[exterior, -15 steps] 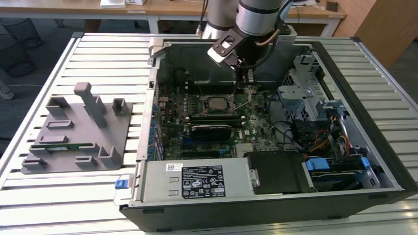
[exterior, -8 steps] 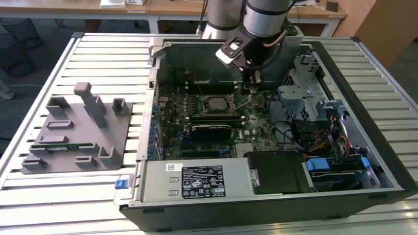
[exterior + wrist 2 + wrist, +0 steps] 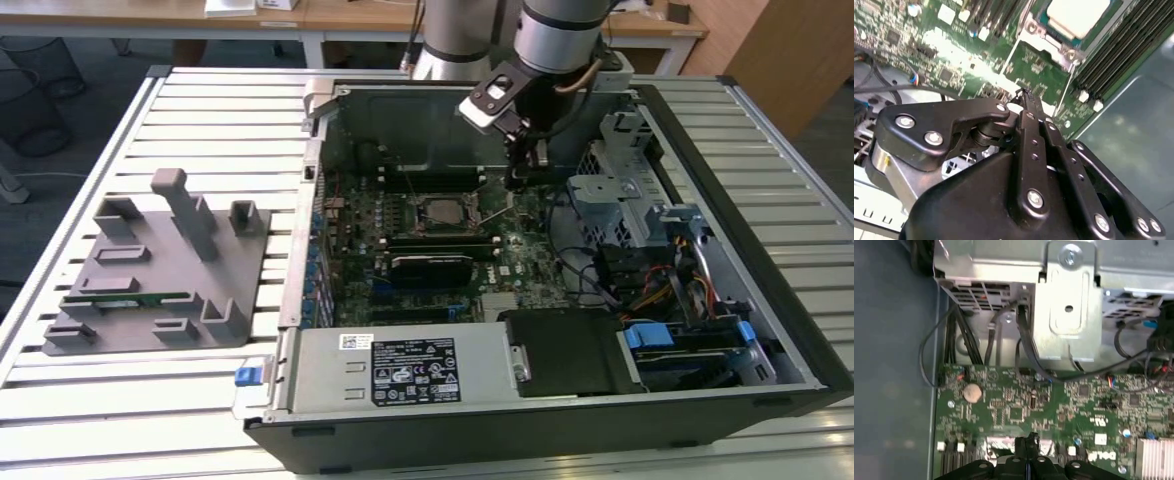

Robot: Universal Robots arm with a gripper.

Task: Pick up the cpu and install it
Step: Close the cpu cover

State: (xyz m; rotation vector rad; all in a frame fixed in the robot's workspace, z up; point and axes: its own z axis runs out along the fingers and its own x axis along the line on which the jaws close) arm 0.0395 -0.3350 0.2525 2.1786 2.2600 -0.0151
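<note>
Black gripper (image 3: 1024, 96) pinched closed, empty, near silver-topped square cpu (image 3: 1078, 15) mid green motherboard (image 3: 1039, 70); likely light, stiff, fragile, so grip edges.

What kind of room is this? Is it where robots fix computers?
Probably a robotics lab or workshop. A robot arm reaches into an opened computer case lying on a slatted metal table, and wooden desks stand behind it.
</note>
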